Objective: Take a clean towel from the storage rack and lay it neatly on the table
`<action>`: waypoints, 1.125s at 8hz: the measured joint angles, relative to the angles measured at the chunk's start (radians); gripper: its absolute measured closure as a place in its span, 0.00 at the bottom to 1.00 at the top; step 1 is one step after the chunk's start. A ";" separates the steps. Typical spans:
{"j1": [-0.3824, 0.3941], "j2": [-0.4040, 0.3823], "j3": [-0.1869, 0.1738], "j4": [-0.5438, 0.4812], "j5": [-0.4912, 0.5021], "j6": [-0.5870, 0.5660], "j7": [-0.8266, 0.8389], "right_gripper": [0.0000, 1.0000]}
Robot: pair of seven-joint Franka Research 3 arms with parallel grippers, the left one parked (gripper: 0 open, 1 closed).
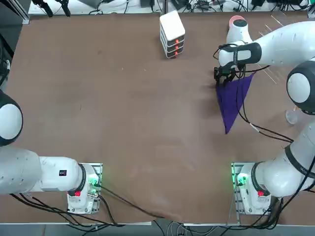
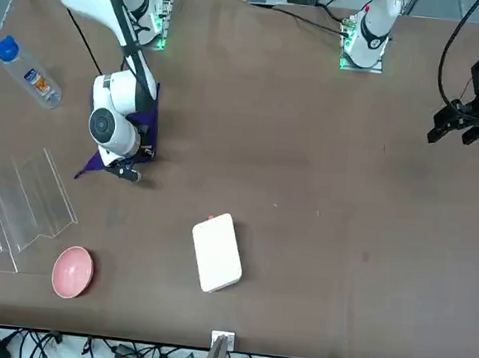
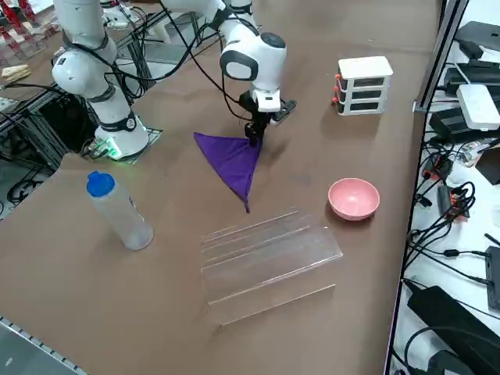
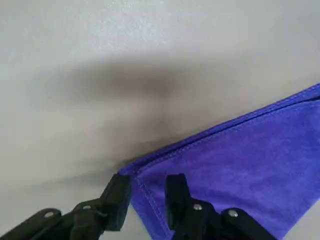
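Right gripper [image 4: 147, 197] over the far right part of the table [image 1: 123, 123], its two fingers apart, with a corner of the towel [image 4: 240, 160] showing in the gap between them; whether they touch the cloth cannot be told. One towel, purple-blue, stitched along its hem. It spreads from beneath the gripper and tapers to a point, outside the storage rack [image 3: 269, 254] and near it.

Containers, working outward:

- Storage rack: one, transparent, several sloping clear panels, standing on the tabletop. Only bare panels and the brown surface show through it.
- Bowl [image 3: 354, 198]: one, pink, upright, near the rack. Its bare pink inside faces up.
- Box [image 3: 364, 82]: one, white, with stacked compartments and three orange marks in a row down its front, well apart from the towel. Contents of the compartments too small to tell.
- Bottle [image 3: 121, 215]: one, see-through, with one blue cap [image 3: 100, 183] and a label. Rack and bottle lie on the same side of the towel. Fill of the bottle cannot be made out.

Tally: one towel, one rack, one bowl, one box, one bottle.
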 joint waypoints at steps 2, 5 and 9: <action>0.003 0.010 0.000 0.000 -0.007 -0.003 0.008 0.55; 0.003 0.025 -0.001 0.001 -0.020 -0.003 0.012 0.56; 0.004 0.026 -0.001 0.006 -0.020 -0.004 0.014 0.58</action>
